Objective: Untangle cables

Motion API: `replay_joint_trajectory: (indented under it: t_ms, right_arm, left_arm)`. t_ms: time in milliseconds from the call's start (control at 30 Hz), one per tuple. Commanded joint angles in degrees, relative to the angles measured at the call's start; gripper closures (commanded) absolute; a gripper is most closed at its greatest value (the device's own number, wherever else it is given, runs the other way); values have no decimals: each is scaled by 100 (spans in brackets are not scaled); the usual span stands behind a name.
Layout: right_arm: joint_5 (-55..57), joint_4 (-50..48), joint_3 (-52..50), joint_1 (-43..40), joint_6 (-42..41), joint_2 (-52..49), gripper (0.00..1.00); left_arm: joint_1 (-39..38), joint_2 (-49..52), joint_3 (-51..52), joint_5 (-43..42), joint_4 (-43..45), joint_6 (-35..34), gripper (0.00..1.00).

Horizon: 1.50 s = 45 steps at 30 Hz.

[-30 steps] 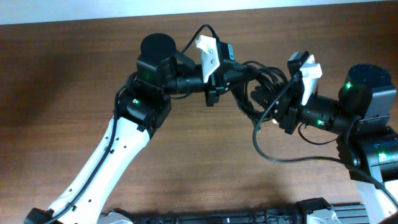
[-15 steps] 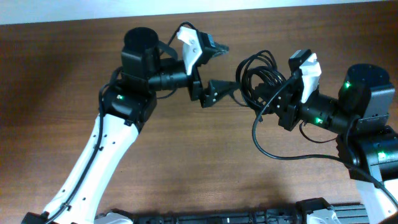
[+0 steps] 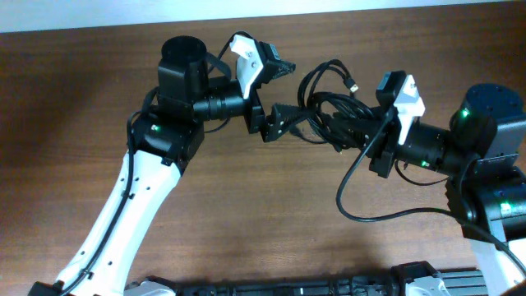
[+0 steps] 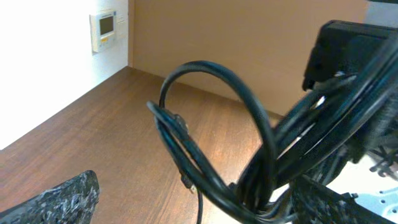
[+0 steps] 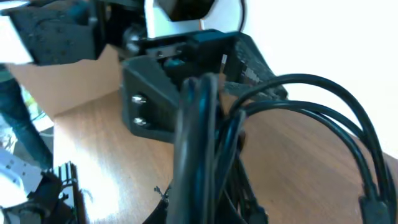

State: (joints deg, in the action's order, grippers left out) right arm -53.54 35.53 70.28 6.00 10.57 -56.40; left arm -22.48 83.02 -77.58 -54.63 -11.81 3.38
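One tangled bundle of cables (image 3: 333,111), centre frame; strand count unclear. Two grippers: left gripper (image 3: 288,93) spread wide, right gripper (image 3: 355,127) clamped on cables.

1 cable bundle (image 3: 329,111), 2 tools (image 3: 285,94) (image 3: 363,125), 1 table (image 3: 74,107)

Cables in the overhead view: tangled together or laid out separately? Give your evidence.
Tangled: the cables form one bunch of overlapping loops, none lying apart.

Glossy black cables (image 4: 202,65), matt wood-grain table (image 3: 246,205)
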Motion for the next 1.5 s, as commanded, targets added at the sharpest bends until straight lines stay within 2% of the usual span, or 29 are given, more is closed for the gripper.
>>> replay_joint_trajectory:
  t_ms: [0, 133, 233, 400, 467, 667, 900, 1167, 1367, 1467]
  right_arm:
    - [-699, -68, 46, -7, 420, 129, 96]
    - [-754, -131, 46, -7, 420, 142, 96]
    - [-782, -138, 46, -7, 420, 142, 96]
    - [-774, -149, 46, -7, 420, 142, 96]
    - [-774, -146, 46, -7, 420, 140, 96]
    - [-752, -146, 46, -7, 422, 129, 96]
    - [-754, -107, 44, -7, 424, 103, 96]
    - [-940, 22, 44, -7, 424, -90, 96]
    - [-1285, -2, 44, -7, 575, -94, 96]
    - [-1285, -22, 44, -7, 577, -92, 96]
  left_arm:
    - [15, -125, -116, 772, -214, -15, 1]
    - [15, -127, -116, 2347, -938, -22, 1]
    - [39, -127, -116, 3169, -1287, -199, 1]
    - [243, -127, -116, 3176, -1320, -328, 1]
    - [354, -138, -116, 3027, -1314, -435, 1]
    - [942, -227, -118, 1394, -1121, -428, 1]
    - [1091, -227, -118, -212, -918, -612, 1]
    - [1091, -227, -118, -391, -116, -2059, 1]
    - [962, -227, -116, -302, 105, -2645, 1]
    - [793, -225, -116, -297, 103, -2697, 1]
